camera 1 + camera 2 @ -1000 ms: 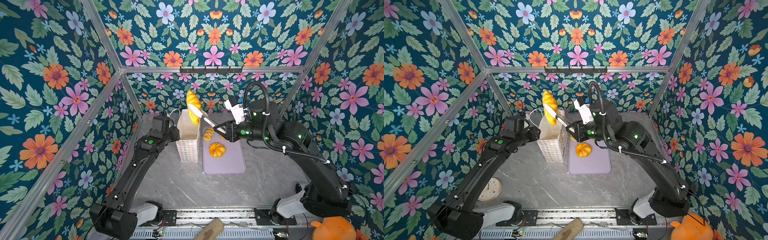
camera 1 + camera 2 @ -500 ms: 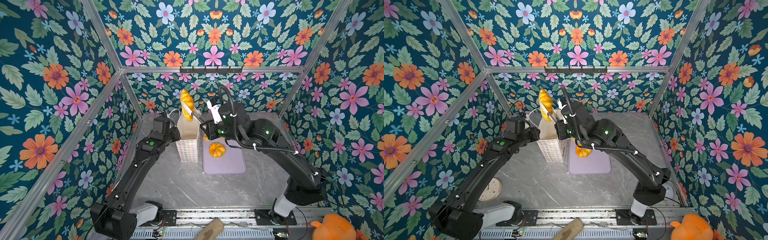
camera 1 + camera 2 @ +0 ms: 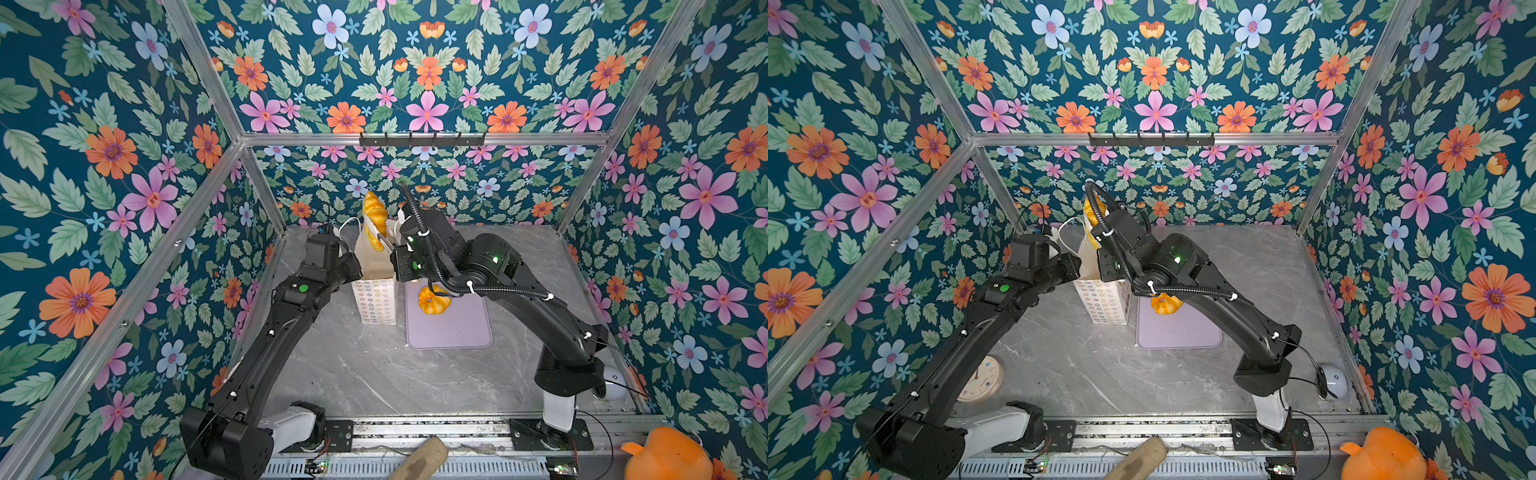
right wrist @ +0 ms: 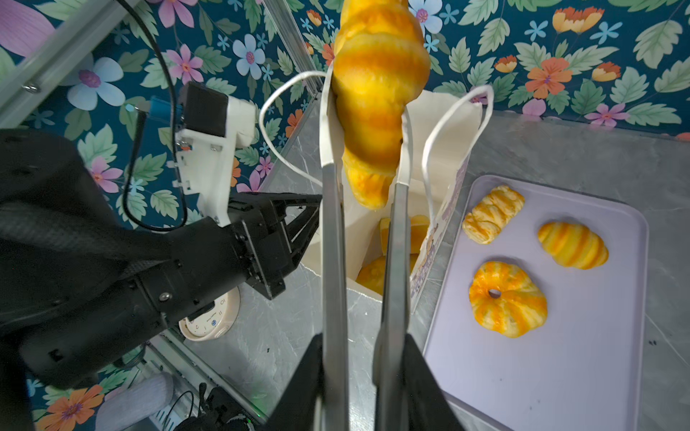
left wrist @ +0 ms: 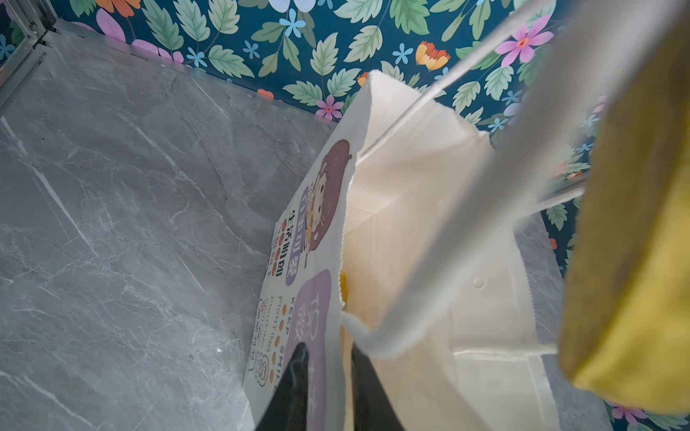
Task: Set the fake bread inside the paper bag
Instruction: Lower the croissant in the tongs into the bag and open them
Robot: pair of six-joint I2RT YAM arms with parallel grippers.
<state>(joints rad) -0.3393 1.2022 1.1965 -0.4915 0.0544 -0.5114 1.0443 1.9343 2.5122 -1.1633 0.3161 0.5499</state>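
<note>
Over the open mouth of the white paper bag [image 3: 376,299] [image 4: 451,123] hangs a glossy croissant [image 4: 377,93] [image 3: 375,218], clamped in the white tips of metal tongs [image 4: 334,242]. My right gripper [image 4: 364,347] is shut on the tongs' handles. At the bag's rim my left gripper [image 5: 328,350] is shut on the side wall of the paper bag [image 5: 410,209], one finger outside and one inside. More fake bread [image 4: 373,274] lies at the bottom of the bag. On the lilac tray [image 4: 541,373] lie a ring bun [image 4: 507,298] [image 3: 433,299], a braided piece [image 4: 493,212] and a striped roll [image 4: 573,244].
A small cream clock [image 3: 980,380] lies on the grey table under the left arm. A white dome device [image 3: 1333,380] sits by the right wall. An orange plush toy [image 3: 665,457] and a brown log-shaped object [image 3: 419,459] are at the front rail.
The right arm has swung left, keeping the croissant in the tongs above the bag's mouth. The left gripper has closed on the bag's wall.
</note>
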